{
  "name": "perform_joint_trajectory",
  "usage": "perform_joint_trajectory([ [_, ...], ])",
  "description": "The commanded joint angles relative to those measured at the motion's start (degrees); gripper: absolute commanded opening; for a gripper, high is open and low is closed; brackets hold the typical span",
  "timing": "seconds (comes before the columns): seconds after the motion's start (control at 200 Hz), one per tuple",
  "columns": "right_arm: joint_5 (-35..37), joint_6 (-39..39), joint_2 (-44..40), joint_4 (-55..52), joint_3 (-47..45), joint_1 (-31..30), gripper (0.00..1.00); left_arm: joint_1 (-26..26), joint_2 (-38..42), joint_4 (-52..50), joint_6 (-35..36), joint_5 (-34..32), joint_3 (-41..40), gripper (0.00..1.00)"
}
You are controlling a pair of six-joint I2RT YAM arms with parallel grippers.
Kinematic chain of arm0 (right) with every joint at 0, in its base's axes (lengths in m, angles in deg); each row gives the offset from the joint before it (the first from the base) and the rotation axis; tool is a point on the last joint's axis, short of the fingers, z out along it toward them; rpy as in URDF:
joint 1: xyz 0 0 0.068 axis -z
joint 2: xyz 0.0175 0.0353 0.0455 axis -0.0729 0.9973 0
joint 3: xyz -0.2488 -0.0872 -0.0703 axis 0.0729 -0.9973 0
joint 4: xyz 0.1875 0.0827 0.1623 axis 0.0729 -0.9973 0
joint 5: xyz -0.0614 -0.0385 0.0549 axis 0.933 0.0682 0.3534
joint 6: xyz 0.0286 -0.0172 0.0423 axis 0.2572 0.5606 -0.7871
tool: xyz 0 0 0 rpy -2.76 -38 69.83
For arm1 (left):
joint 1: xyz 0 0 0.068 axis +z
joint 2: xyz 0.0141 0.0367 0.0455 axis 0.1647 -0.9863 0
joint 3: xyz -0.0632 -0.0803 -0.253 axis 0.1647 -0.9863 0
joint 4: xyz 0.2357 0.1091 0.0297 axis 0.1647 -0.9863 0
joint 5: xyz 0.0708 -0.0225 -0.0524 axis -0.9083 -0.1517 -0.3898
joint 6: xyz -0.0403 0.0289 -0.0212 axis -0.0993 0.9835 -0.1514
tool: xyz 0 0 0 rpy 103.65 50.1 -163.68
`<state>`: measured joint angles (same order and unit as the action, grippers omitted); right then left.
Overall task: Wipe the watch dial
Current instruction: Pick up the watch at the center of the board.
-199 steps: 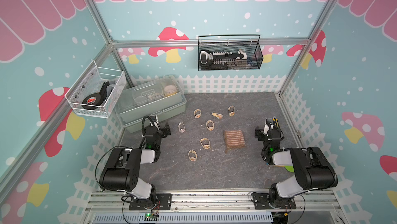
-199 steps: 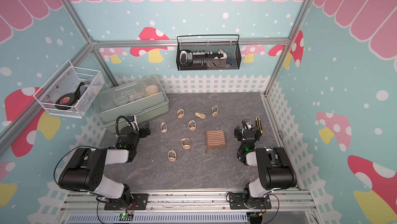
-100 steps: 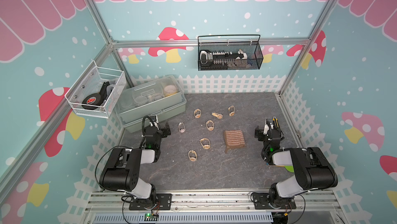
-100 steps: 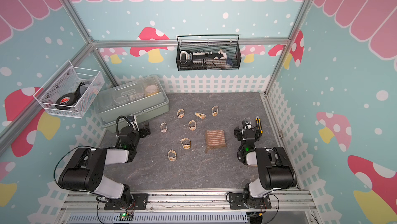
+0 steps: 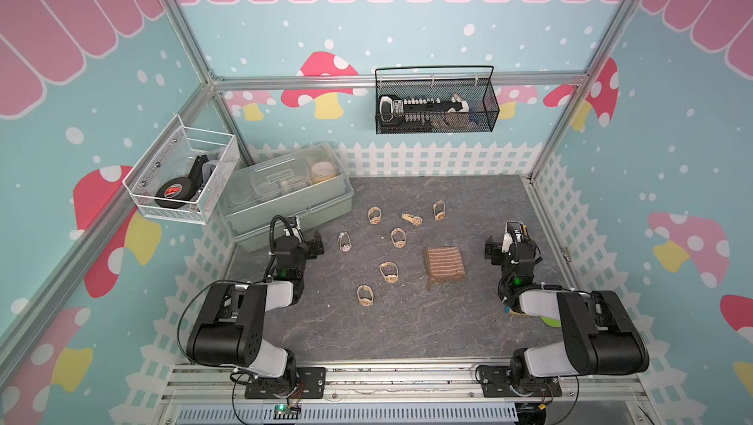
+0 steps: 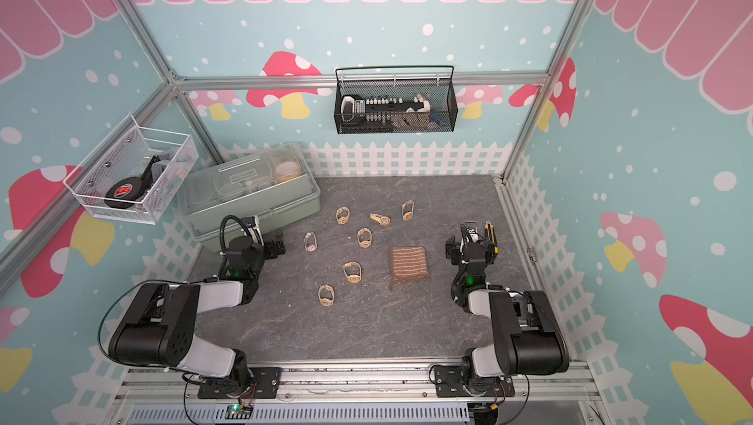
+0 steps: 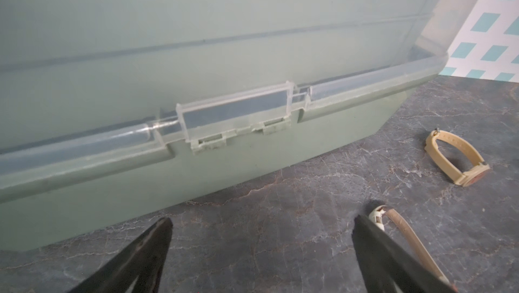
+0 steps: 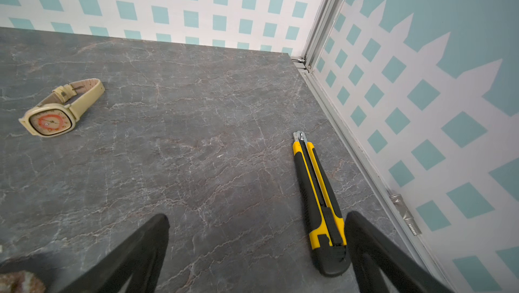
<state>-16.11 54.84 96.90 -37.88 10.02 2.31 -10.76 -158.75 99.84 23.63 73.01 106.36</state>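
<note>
No wiping yet: left gripper (image 7: pixel 261 221) and right gripper (image 8: pixel 257 215) gape empty; the brown striped folded cloth (image 5: pixel 445 263) lies three o'clock from a beige strap watch (image 5: pixel 389 272).

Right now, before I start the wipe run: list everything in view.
watches: seven, beige, scattered mid-table
cloth: one, brown striped, right of watches
box: one, grey-green, clear lid, back left
knife: one, yellow-black, near right wall
white basket: one, wire, left wall
black basket: one, wire, back wall
table: one, grey marble, underneath all
left arm: one, black-white, by box, jaws open
right arm: one, black-white, by knife, jaws open
</note>
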Motion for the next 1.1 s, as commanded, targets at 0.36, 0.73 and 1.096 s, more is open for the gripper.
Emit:
perform_joint_trajectory([
  [0.36,2.6,-7.3,0.3,-47.7,27.2,-3.7,0.99,-3.0,11.3,-31.8,-4.6,-3.8,13.8,0.99],
  [0.73,-4.0,-17.2,7.1,-73.6,45.1,-10.0,0.99,-13.5,13.5,-54.5,-14.8,-8.9,25.6,0.99],
  [1.096,-9.4,-20.5,8.5,-82.7,47.2,-18.1,0.99,-18.6,7.9,-75.0,-31.4,-8.9,37.6,0.99],
])
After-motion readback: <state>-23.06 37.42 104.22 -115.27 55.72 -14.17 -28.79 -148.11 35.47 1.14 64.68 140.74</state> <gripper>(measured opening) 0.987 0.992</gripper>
